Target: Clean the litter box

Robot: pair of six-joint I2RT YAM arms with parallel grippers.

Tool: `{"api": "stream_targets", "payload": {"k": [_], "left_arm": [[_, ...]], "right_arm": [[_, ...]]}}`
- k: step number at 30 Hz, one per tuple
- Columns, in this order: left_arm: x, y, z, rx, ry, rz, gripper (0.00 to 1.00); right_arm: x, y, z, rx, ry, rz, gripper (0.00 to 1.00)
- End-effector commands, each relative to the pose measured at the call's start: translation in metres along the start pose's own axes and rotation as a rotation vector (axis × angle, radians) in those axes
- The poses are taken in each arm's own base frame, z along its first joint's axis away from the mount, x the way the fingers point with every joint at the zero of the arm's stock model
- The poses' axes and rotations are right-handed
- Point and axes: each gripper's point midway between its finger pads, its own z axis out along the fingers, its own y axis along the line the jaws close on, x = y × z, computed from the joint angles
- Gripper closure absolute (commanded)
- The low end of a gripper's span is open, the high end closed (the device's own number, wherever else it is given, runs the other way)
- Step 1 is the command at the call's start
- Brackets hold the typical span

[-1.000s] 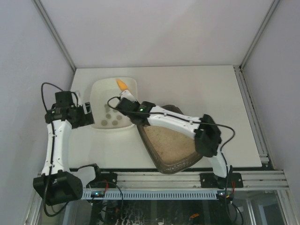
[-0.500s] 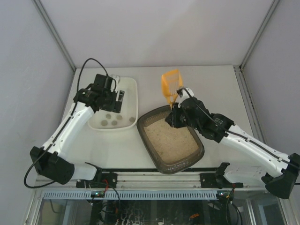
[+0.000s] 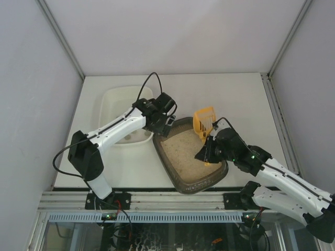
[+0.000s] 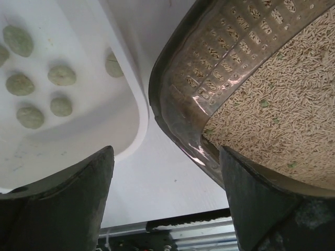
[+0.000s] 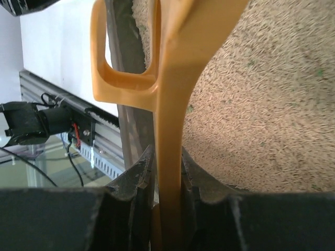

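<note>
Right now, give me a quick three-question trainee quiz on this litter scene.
1. True or false: the right pincer is shut on the yellow scoop by its handle.
2. The left pincer is: A) open, holding nothing; B) shut on the scoop; C) shut, empty.
3. Fill in: the round greenish clumps lie in the ____, not the litter box.
Key: 1 true; 2 A; 3 white tray.
</note>
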Motion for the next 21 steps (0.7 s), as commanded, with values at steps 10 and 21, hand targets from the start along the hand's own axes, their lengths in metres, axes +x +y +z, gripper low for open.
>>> {"api": "stream_targets", "payload": {"k": [10,21], "left_arm": [[0.0,-0.049,0.02,0.129,0.071,-0.124,0.19],[-0.03,0.008,-0.029,0.096,-0.161,-0.225,0.18]], "right_arm": [[0.049,0.027,0.016,-0.153,0.371,0.094,1.0],[0.075,0.014,0.038,-0.129,0.556,0.099,1.0]]}}
